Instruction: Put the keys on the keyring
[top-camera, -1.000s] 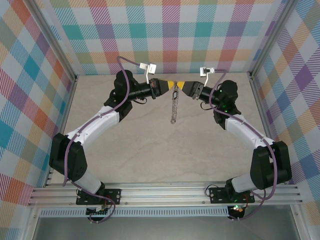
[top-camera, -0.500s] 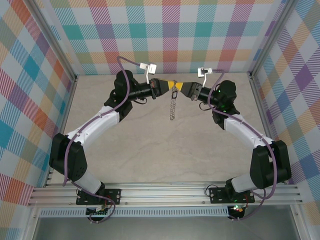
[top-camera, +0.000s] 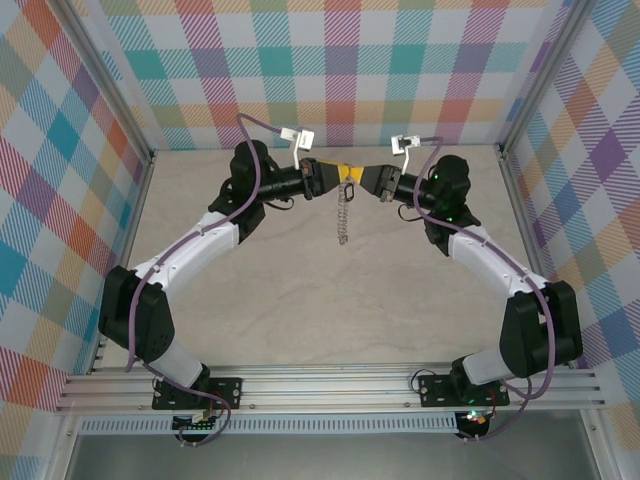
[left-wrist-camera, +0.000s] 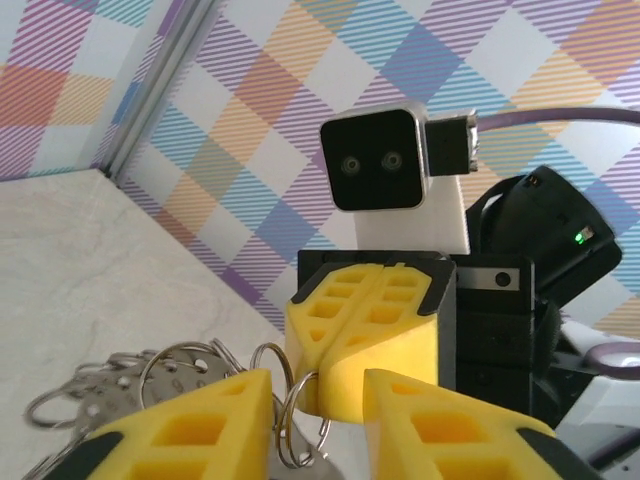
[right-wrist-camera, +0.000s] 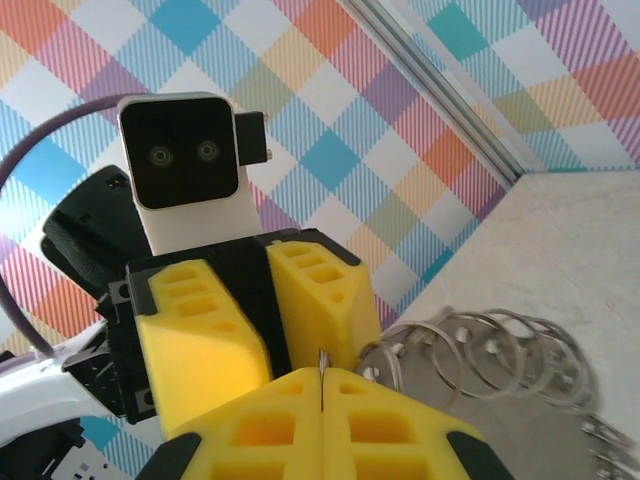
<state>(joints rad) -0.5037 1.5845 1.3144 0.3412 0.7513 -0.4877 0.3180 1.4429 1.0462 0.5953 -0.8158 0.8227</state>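
You are at the threading step, with both tools nose to nose above the tabletop (top-camera: 300, 300), so work in small, slow moves. The right tool with yellow ribbed plastic fingers (right-wrist-camera: 322, 400) is clenched, seam tight, on a thin metal sliver (right-wrist-camera: 322, 360) that pokes out just past its tips. The keyring, a chain of linked silver wire rings (right-wrist-camera: 470, 345), starts right at those tips and trails away from them toward the tabletop. Its top loop sits just beside the sliver.

The left tool, with matching yellow fingers (left-wrist-camera: 320, 410), faces the right one almost tip to tip. Its fingers (left-wrist-camera: 190, 425) stand a little apart with a ring loop lying in the gap. I cannot tell whether they actually bear on the wire.

To do this well, steady the top loop with the left tool so it cannot swing. Do not loosen the right tool. Feed along the plane of the loop and not across it. A twist here would likely spin the loose rings and lose the alignment.

- **The key:** I cannot make it out as such. The sliver may be its blade or a ring seen edge-on.
- **The meeting point:** the wrist views show it, but from above it is too small to read.
- **The split:** no opening in the top loop is visible.
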